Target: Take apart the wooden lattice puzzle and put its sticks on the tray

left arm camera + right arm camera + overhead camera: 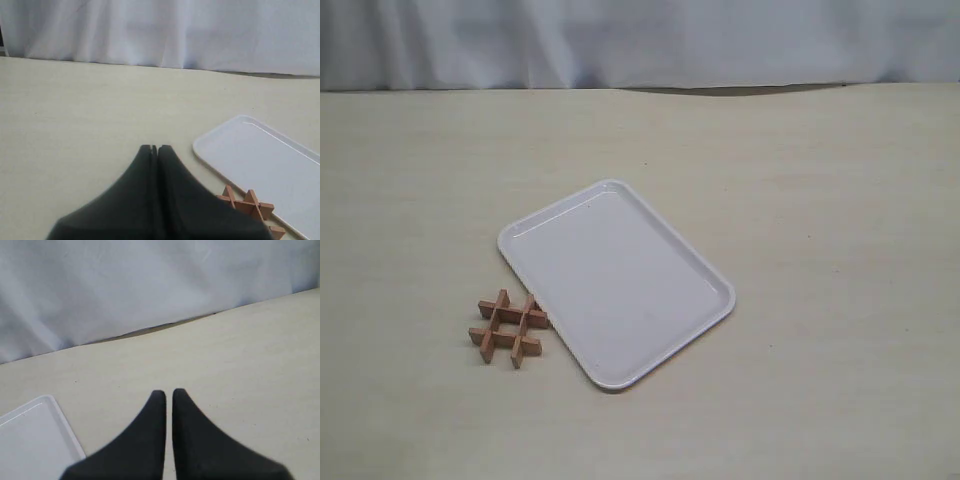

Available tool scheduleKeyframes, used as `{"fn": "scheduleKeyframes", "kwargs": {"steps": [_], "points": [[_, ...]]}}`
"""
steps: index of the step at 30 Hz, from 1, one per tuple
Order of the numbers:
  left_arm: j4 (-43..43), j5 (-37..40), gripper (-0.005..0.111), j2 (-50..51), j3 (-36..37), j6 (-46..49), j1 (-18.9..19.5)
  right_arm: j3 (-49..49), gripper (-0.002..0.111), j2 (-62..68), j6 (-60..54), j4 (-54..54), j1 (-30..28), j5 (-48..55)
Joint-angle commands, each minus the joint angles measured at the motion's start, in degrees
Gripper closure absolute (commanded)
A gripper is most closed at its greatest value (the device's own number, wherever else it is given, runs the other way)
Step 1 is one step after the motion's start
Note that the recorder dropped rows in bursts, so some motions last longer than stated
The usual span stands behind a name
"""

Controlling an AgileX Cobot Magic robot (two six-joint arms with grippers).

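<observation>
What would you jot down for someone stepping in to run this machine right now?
The left gripper is shut and empty; the right gripper is shut to a slit, empty.
The wooden lattice puzzle sits fully assembled on the table beside the tray.
No sticks are on the tray.
Done: nothing.
Left: pull apart the four sticks, lay them on the tray.

The lattice puzzle lies just left of tray.
</observation>
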Motion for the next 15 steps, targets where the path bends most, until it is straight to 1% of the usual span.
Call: {"fn": "scheduleKeyframes", "kwargs": {"steps": [1,5,9,13,15], "points": [[0.1,-1.1,0.107,-0.1,0.1,-0.1,-0.1,0.2,0.104,-0.2,0.0,-0.4,0.2,0.1],[0.1,-5.3,0.107,-0.1,0.1,-0.1,-0.1,0.2,0.104,-0.2,0.0,-0.4,0.2,0.1],[-0.8,-16.5,0.107,-0.1,0.1,-0.4,-0.1,0.2,0.104,-0.2,0.0,-0.4,0.2,0.1],[-5.0,-24.8,0.107,-0.1,0.1,-0.5,-0.1,0.2,0.104,-0.2,0.0,-0.4,0.2,0.1],[-9.0,-28.2,0.107,-0.1,0.1,-3.0,-0.1,0.2,0.104,-0.2,0.0,-0.4,0.2,0.1]]}}
